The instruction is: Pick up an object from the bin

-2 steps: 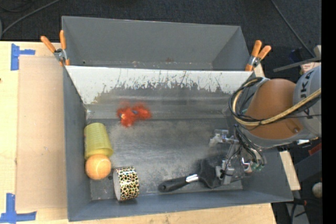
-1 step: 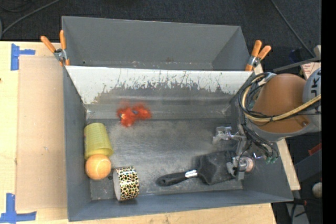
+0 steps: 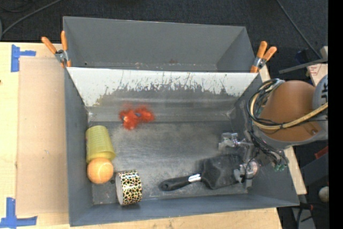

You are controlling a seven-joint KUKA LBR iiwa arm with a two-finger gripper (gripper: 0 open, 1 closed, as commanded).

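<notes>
In the camera view, the grey metal bin [image 3: 155, 48] holds a handful of things spread about, some close together, not heaped. The arm comes in over the right wall, and its end effector [image 3: 242, 166] hangs low in the near right corner, just beside or touching the head of a black brush [image 3: 216, 173]. The brush lies flat on the bin floor, its head to the right under the wrist and its thin handle pointing left toward the middle of the near wall. It is the thing nearest the end effector, and I judge it the likely pick, since nothing else lies within reach of that corner. Cables and the wrist body hide the tip, so whether the end effector is apart, together or clamped on the brush I cannot tell, nor whether the brush is gripped at all.

The other things lie along the left side. A yellow ribbed cylinder [image 3: 99, 141] rests on its side with an orange ball [image 3: 100, 171] touching its near end. A leopard-print tape roll [image 3: 129, 187] stands on edge just right of the ball, against the near wall. A small red object [image 3: 135, 117], too crumpled to name, sits alone toward the far wall.
</notes>
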